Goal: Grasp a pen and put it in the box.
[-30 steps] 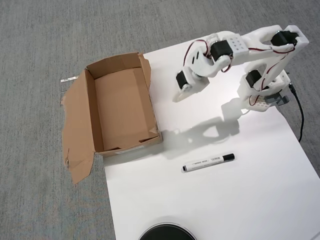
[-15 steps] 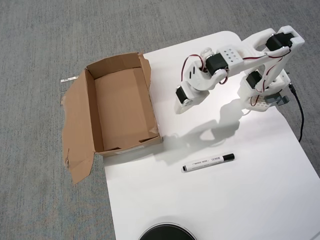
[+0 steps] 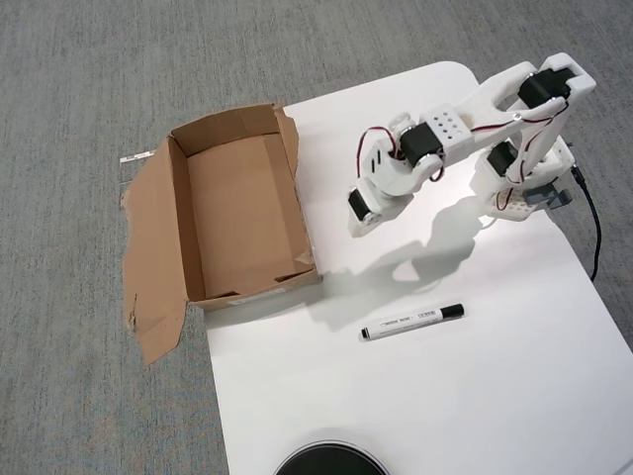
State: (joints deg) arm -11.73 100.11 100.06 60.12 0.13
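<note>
Pen [image 3: 412, 322], slim, white, black-capped, flat on the table [image 3: 475, 396]; pincer [image 3: 358, 220] state unclear, nothing held.

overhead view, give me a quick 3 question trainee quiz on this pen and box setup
1. True or false: the pen already lies inside the box.
2. Which end of the pen carries the black cap in the overhead view? A) right B) left
3. What does the gripper hold?

Key
1. False; it lies on the white table, apart from the box.
2. A
3. Nothing visible; it hangs above the table, away from the pen.
</note>
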